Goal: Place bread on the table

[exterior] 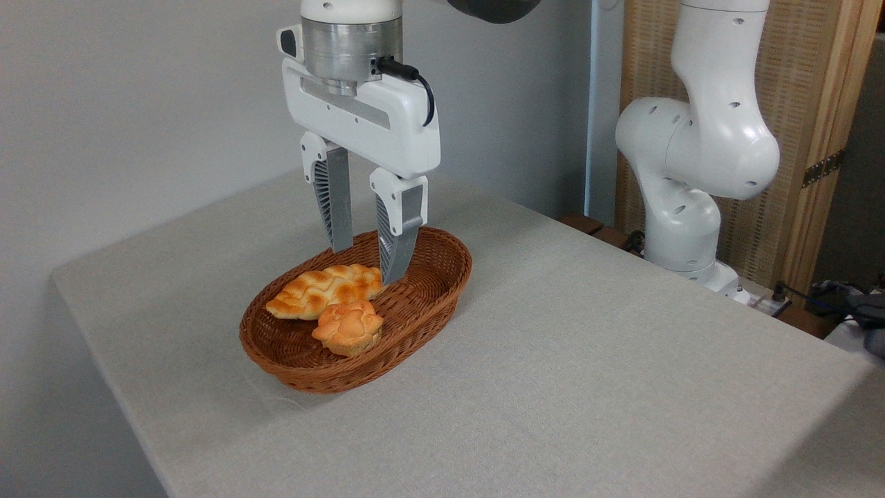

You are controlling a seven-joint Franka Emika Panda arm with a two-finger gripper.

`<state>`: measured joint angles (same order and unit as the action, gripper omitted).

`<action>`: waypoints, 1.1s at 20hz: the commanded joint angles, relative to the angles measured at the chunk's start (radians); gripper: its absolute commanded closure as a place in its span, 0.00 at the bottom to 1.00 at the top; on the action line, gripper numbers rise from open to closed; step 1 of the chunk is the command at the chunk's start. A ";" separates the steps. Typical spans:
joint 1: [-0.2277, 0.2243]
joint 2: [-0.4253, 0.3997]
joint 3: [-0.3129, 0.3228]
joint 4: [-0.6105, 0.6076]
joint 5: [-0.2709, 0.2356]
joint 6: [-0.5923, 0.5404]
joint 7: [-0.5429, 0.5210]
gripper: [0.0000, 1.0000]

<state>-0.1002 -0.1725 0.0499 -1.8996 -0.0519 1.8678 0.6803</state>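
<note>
Two pieces of baked goods are seen in the wicker basket [442, 277] at the centre left of the frame: the small round bread [348, 327], orange-golden with a knotted top, lies toward the lower part of the basket, touching or just beside the longer braided loaf [323, 290] behind it. The gripper [366, 261] is held above the basket with its jaws spread apart and nothing between them; the fingertips are seen near the far end of the loaf, high above the bread and about over it. The step in hand is judged to be the approach for the pick. It would be done well if the gripper were shifted slightly until the bread is beneath the fingers, then lowered so that the bun is clasped at its sides, below the lumpy top, without the loaf or the basket wall being caught. A gentle squeeze is advised, as the bun looks soft. The table [622, 360] is covered with a plain grey-beige cloth, and a wide bare stretch is offered at the right and lower right of the frame for the set-down. A pale wall is seen at the upper left, the arm's white base [691, 228] at the upper right, a wooden screen [816, 138] behind it, and cables [830, 297] at the right edge.
</note>
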 commanded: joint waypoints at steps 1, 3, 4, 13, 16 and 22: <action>0.005 -0.004 -0.001 0.008 -0.040 -0.022 0.051 0.00; 0.005 -0.004 0.001 0.008 -0.040 -0.022 0.054 0.00; 0.005 -0.004 0.001 0.008 -0.040 -0.022 0.054 0.00; -0.001 -0.004 -0.007 0.004 -0.046 -0.022 0.053 0.00; -0.032 0.001 -0.009 -0.015 -0.046 -0.006 0.054 0.00; -0.107 0.022 -0.007 -0.059 -0.046 0.040 0.058 0.00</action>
<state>-0.1701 -0.1585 0.0384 -1.9222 -0.0819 1.8689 0.7196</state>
